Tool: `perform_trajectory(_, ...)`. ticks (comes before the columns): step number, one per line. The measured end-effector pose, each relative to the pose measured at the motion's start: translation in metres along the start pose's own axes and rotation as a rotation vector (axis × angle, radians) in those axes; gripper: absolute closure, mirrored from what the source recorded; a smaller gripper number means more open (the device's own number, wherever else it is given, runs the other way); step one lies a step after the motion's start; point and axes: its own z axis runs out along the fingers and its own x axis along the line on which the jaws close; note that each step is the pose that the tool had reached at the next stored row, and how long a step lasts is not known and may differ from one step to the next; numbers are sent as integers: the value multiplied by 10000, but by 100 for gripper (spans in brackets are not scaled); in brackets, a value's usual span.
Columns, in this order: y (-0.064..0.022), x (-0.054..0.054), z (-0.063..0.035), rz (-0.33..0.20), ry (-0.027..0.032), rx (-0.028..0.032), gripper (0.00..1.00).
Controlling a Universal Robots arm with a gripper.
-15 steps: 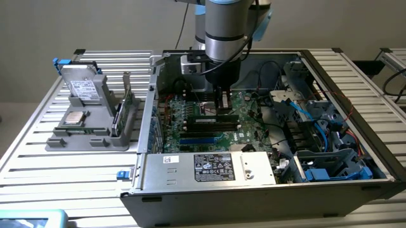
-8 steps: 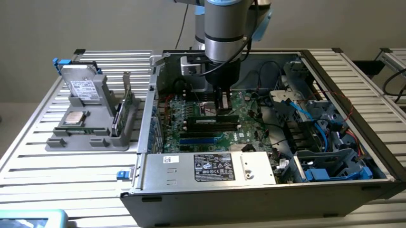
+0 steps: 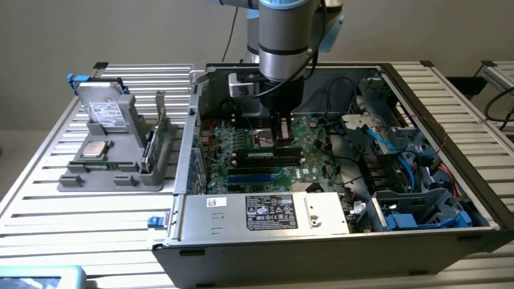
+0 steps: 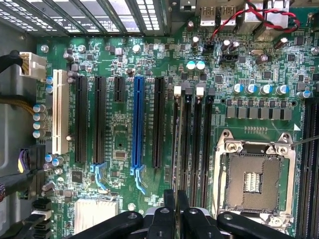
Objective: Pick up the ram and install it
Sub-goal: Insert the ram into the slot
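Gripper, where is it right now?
In the exterior view the gripper is inside the open computer case, near the middle, low over the green motherboard, right by the long black slots.

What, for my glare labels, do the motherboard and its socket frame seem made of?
The motherboard looks like green lacquered circuit-board laminate, slightly glossy, with fine printed traces and markings. The socket frame looks like bare metal, probably steel: it is silvery, with bright reflections along its edges.

The motherboard point(image 4: 119, 134) under the black pincer point(image 4: 175, 194) is green. Straight ahead of the pincer the memory slots point(image 4: 188, 144) are black. To one side, one expansion slot point(image 4: 137, 124) is blue and a farther slot point(image 4: 60, 112) is white. Beyond them, the twisted wires point(image 4: 227, 25) are red and black.
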Motion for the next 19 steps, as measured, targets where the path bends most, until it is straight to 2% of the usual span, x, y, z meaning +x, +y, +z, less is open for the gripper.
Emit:
perform_trajectory(6,2,-2,26,-21,36,0,87)
perform_trajectory(19,13,-31,56,-38,53,3,87)
